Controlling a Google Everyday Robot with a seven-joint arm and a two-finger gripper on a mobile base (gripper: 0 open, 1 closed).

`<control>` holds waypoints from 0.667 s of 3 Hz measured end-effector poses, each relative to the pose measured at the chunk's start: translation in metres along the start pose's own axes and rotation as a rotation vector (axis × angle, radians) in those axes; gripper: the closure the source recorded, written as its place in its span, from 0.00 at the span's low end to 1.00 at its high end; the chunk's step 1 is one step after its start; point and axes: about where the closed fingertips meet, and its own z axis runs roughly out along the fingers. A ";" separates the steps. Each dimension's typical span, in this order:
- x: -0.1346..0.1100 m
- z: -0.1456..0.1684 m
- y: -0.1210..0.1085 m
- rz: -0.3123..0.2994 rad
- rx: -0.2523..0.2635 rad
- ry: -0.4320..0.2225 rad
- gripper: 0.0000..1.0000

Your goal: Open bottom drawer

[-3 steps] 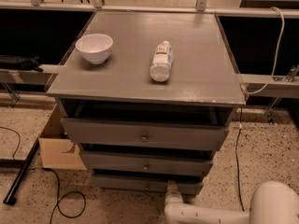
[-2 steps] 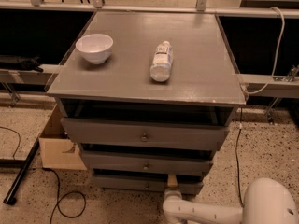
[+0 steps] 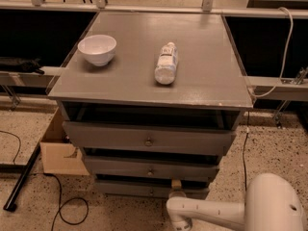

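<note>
The bottom drawer [image 3: 126,188] sits lowest in the grey cabinet, just above the floor, its small round knob [image 3: 151,192] at the centre of the front. It looks little or not at all drawn out. The hand [image 3: 176,186] is low at the drawer's upper edge, just right of the knob and below the middle drawer [image 3: 192,171], on a white arm [image 3: 211,211] that reaches in from the right. Whether it is clenched or released cannot be told here, nor whether it has hold of anything. The main risk, I judge, is that the hand is off to one side of the knob. A pull from there could slip off the front, or catch the underside of the middle drawer and drag that out instead. A hard tug could also shake the cabinet, and the plastic bottle [image 3: 166,63] lying on its side near the middle of the worktop [image 3: 207,47] could roll toward a side edge. The white bowl [image 3: 97,48] near the worktop's left edge appears empty, and the bottle's contents cannot be made out. The top drawer [image 3: 106,136] stands slightly out, its inside dark. The inside of the cardboard box [image 3: 57,155] on the floor by the cabinet's left side is hidden.
</note>
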 end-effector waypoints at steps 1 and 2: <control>0.000 0.005 -0.003 0.007 0.000 0.005 0.00; 0.002 0.029 -0.010 0.021 -0.022 0.023 0.00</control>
